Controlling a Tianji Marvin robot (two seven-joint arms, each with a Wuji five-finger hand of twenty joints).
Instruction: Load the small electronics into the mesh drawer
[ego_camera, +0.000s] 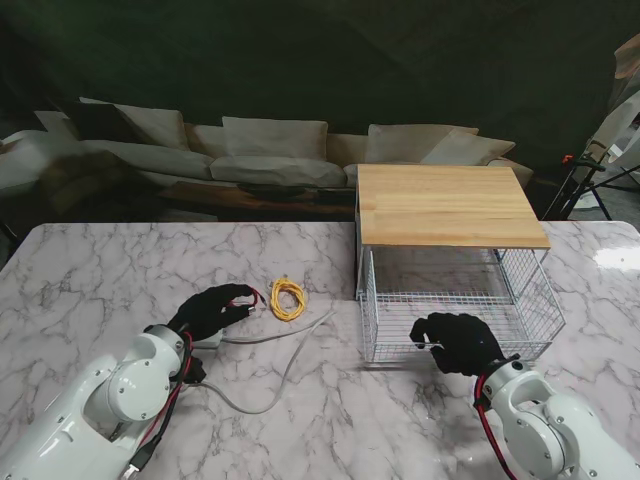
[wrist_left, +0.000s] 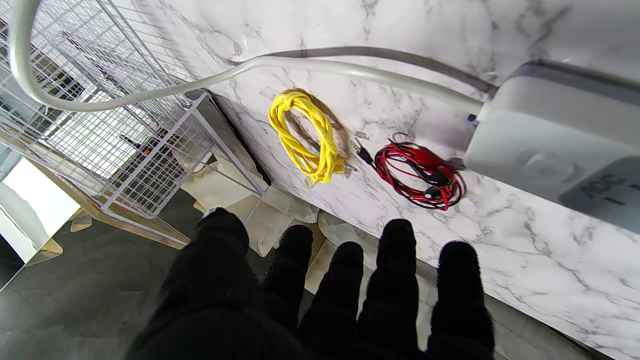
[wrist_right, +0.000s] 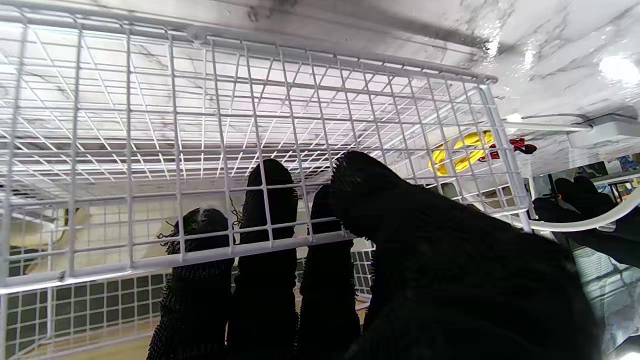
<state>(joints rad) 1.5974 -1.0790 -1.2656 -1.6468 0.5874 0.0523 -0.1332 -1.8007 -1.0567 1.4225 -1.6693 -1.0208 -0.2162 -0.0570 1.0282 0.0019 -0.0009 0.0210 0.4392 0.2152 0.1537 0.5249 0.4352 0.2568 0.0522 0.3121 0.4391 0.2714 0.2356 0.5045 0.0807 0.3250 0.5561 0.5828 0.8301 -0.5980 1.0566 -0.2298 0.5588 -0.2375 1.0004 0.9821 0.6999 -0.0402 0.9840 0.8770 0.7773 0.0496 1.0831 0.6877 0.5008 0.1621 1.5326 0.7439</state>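
mesh drawer (ego_camera: 455, 318): white wire, pulled out | right hand (ego_camera: 458, 342) fingers hooked over its front rim | left hand (ego_camera: 212, 310) fingers apart

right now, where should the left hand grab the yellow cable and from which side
Probably pinch the yellow cable across the bundled strands of its loop, coming straight down: it lies flat on the marble, coiled, apart from the red cable. The left hand, open, hovers beside both.

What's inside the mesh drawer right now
The drawer looks empty; only marble shows through its mesh. The right hand covers part of the near rim, so that corner is hidden.
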